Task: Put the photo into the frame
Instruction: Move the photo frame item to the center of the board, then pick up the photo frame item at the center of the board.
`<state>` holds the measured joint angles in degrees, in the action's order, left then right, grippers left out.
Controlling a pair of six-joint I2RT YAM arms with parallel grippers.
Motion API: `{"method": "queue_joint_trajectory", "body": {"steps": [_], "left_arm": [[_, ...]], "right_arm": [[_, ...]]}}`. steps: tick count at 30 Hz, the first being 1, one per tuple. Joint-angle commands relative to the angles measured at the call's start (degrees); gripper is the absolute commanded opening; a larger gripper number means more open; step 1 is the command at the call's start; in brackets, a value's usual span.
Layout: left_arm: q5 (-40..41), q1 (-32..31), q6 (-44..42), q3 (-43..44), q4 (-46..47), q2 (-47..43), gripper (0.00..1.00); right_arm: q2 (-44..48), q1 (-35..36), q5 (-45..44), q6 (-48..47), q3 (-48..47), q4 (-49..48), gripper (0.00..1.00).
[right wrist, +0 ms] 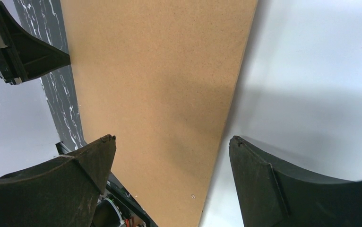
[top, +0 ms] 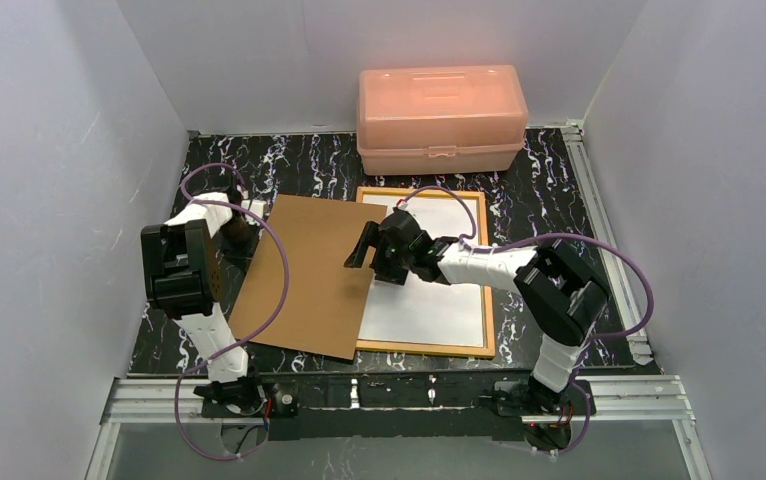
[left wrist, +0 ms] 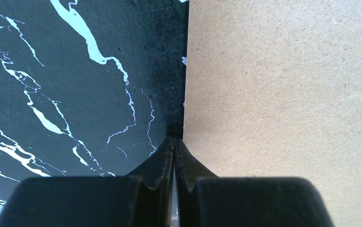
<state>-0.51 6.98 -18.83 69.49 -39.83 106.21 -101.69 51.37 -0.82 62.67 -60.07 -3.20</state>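
marbled table (top: 559, 180); pink box (top: 441, 118) top view only; left jaws closed, right jaws wide

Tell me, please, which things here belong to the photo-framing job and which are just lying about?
Job: frame; white sheet lying in it, possibly the photo face down; brown backing board, overlapping the frame's left edge.
Lying about: salmon-pink plastic box at the back.

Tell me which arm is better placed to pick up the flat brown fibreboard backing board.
Right, likely. The right gripper is open, with the edge of the brown fibreboard backing board between its fingers, where it overlaps the orange-bordered rectangular frame. The left gripper is shut, tips at the board's opposite edge.
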Motion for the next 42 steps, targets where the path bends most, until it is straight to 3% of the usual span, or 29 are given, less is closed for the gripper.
{"method": "queue_joint_trajectory", "body": {"steps": [1, 19, 32, 36, 42], "left_arm": [[-5.5, -0.9, 1.1, -1.3, -2.8, 2.1, 0.0], [-5.9, -0.9, 0.9, -1.1, -2.8, 2.2, 0.0], [-6.3, -0.9, 0.8, -1.1, -3.1, 2.0, 0.0], [-7.0, -0.9, 0.7, -1.0, -3.6, 1.6, 0.0], [-10.7, -0.9, 1.4, -0.5, -5.5, 0.4, 0.0]], "right_arm": [[-1.1, -0.2, 1.9, -0.5, -0.5, -2.5, 0.96], [-3.5, -0.2, 4.9, 1.3, -0.5, -6.5, 0.94], [3.5, 0.2, 6.5, 4.6, -1.2, -14.0, 0.81], [1.7, 1.1, 6.9, 3.6, -3.6, -13.3, 0.65], [-1.1, 2.1, 6.2, 0.5, -8.8, -8.2, 0.24]]}}
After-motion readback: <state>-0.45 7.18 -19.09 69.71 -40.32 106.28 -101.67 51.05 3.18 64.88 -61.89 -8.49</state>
